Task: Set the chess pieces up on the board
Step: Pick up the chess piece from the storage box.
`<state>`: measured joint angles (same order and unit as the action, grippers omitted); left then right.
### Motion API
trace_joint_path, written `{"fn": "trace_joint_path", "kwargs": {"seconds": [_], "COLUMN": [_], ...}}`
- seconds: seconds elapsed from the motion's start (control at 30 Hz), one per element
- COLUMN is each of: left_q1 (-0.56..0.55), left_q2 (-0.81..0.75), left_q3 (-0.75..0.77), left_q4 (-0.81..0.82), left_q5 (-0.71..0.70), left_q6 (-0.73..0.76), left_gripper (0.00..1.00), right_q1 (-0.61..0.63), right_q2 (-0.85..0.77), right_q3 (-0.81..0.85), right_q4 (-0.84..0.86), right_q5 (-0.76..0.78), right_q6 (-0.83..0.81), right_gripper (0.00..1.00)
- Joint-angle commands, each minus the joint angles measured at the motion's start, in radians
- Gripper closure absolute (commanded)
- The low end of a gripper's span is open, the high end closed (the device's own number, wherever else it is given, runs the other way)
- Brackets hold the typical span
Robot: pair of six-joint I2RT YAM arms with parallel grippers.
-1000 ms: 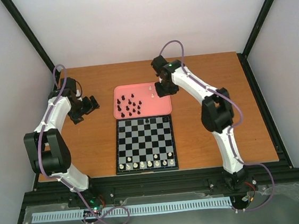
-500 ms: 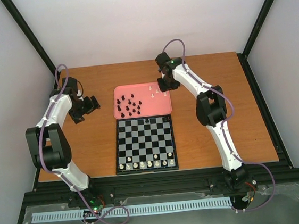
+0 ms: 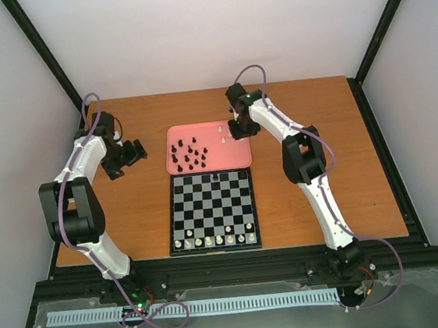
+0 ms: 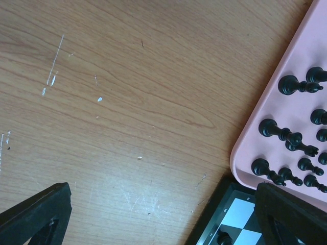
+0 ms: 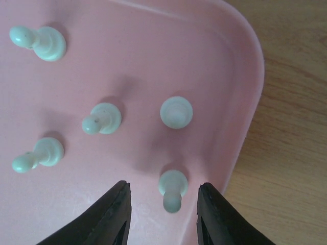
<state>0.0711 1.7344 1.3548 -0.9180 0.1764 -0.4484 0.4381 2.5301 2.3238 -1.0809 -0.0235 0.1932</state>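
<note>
Risk: right gripper (image 5: 163, 188), jaws apart astride white pawn (image 5: 172, 184) by pink tray (image 5: 250, 92) wall; closing may clip wall, topple pawn.

The board (image 3: 212, 208) in mid-frame, few chess pieces (image 3: 189, 150) set.
A cream row lines its bottom edge, a few black pieces its top; the rest stand clustered just above.

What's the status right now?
Right gripper open over a white pawn in the tray. Left gripper open, over table. Board mostly unfilled. Nothing blocking.
</note>
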Motion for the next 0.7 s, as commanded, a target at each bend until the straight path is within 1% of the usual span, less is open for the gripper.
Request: {"fn": "trace_joint_path", "kwargs": {"seconds": [0.0,0.1,0.5,0.67], "left_q1": [-0.004,-0.003,-0.004,-0.004], "left_q2": [0.014,0.014,0.027,0.030], "left_q3": [0.039,0.038,0.044,0.043], "left_q4": [-0.012,-0.013,-0.013,-0.013], "left_q5": [-0.002,-0.003,-0.005,-0.003], "left_q6": [0.015,0.016,0.017,0.015], "left_gripper": [0.00,0.00,0.00,0.00], "right_q1": [-0.002,-0.002,-0.002,-0.002], "right_q2": [0.029,0.043,0.053,0.052], "right_q3": [0.050,0.063,0.069,0.068], "right_q4": [0.010,0.006,-0.015,-0.020], "right_q5": [-0.010,-0.013,-0.007,-0.017], "right_q6": [-0.010,-0.009,-0.012,-0.007], "right_gripper": [0.65,0.68,0.85,0.89]}}
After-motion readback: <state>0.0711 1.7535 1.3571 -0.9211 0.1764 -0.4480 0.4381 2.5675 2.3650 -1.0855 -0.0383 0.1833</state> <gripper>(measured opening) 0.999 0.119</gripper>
